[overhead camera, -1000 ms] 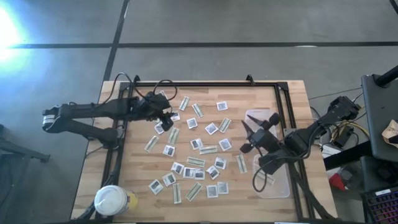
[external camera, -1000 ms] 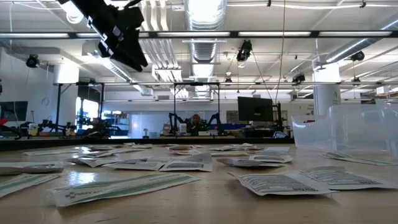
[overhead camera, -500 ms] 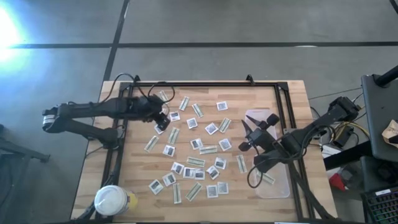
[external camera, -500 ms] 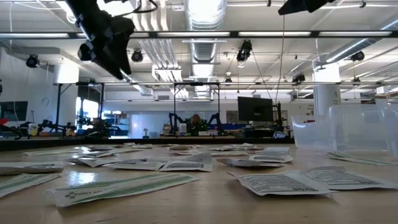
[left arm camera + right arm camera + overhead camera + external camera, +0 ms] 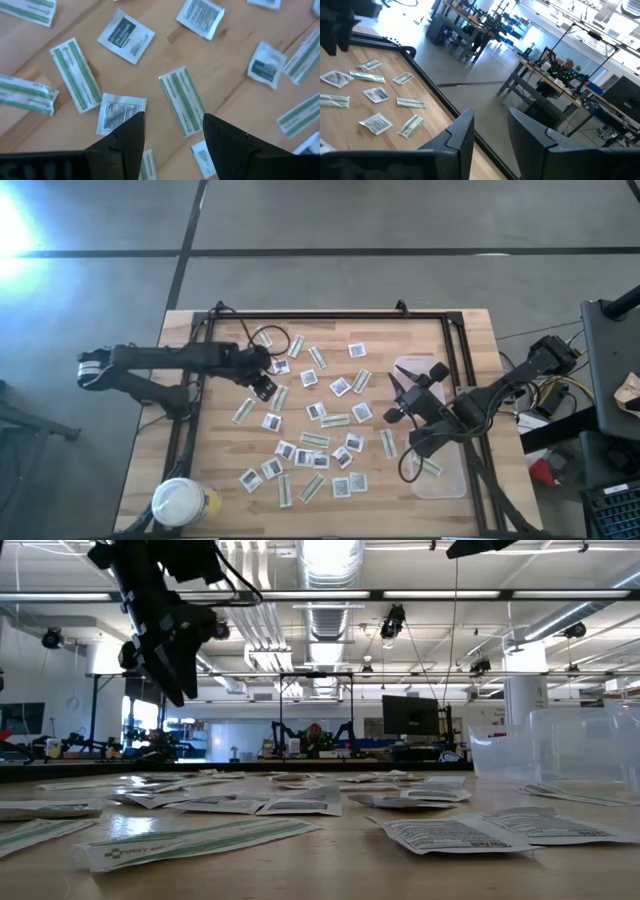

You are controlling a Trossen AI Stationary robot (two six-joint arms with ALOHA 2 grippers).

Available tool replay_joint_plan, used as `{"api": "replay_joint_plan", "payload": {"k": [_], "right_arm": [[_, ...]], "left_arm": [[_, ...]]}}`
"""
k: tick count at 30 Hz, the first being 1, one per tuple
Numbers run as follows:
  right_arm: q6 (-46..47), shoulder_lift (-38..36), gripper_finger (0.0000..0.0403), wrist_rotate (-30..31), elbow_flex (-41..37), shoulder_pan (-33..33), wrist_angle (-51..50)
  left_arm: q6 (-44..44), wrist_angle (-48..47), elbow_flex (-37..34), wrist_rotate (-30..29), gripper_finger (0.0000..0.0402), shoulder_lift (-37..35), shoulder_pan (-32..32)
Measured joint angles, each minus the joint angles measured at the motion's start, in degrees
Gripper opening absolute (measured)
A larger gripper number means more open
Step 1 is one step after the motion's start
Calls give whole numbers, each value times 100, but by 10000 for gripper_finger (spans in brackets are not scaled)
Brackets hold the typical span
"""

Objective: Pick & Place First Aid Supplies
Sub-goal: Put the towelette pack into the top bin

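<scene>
fingers on my left gripper (image 5: 172, 132) are spread apart with nothing between them, and it hangs above the wooden table (image 5: 450, 345) toward the far left part of the scatter. looking down past those fingers i see a green-and-white strip (image 5: 182, 100) lying flat in the gap, a square white packet (image 5: 120, 113) with dark print just beside one fingertip, and another strip (image 5: 75, 74) a little farther out. from above, the left gripper (image 5: 264, 383) sits over the packets at the left edge of the spread.

my right gripper (image 5: 398, 402) is raised at the right side of the table, next to the clear plastic tub (image 5: 440, 470), which sits at the right edge. its fingers (image 5: 457, 132) stand apart with a visible gap and hold nothing. beyond them its camera shows a few more packets (image 5: 376, 94) on the table and the room behind.

first aid supplies (image 5: 316, 411) lie scattered flat across the middle of the table, square white ones mixed with narrow green-striped strips. a white-lidded round jar (image 5: 180, 502) stands at the near left corner.
</scene>
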Motion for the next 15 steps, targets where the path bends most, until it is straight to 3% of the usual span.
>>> {"api": "replay_joint_plan", "payload": {"k": [8, 11, 15], "right_arm": [[-23, 0, 112, 4, 4, -2, 55], [-23, 0, 115, 4, 4, -2, 58], [-19, 0, 116, 2, 4, -2, 63]], "left_arm": [[895, 57, 839, 262, 193, 961, 539], [1348, 57, 1268, 772, 193, 1315, 954], [2162, 52, 1744, 1957, 193, 1726, 1613]]}}
